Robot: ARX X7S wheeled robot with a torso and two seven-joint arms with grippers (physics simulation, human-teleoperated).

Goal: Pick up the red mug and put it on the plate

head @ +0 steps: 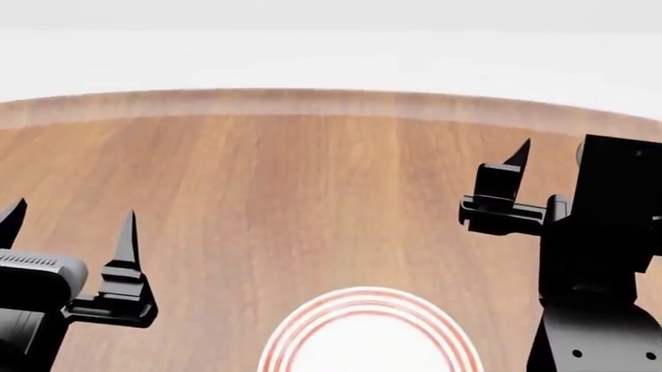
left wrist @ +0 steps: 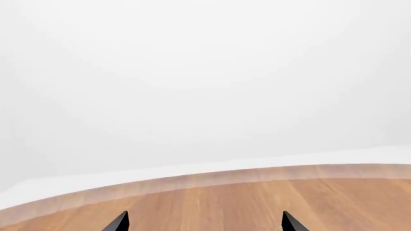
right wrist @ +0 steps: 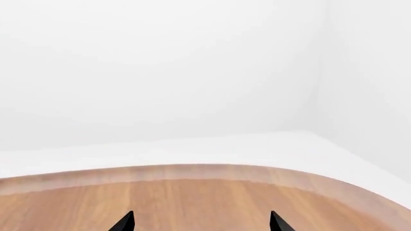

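The left end effector (head: 70,221) hovers over the wooden worktop (head: 310,194), fingers spread wide, holding nothing. The plate (head: 370,335) lies at the near edge, between the arms. The right end effector (right wrist: 200,221) likewise gapes, unladen. No red mug shows.

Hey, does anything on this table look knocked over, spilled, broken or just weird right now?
Nothing looks spilled, tipped or damaged. The plate lies flat on the wooden table, cut off by the head view's lower edge. The left gripper and right gripper are open and empty. The one oddity: no red mug shows in any view.
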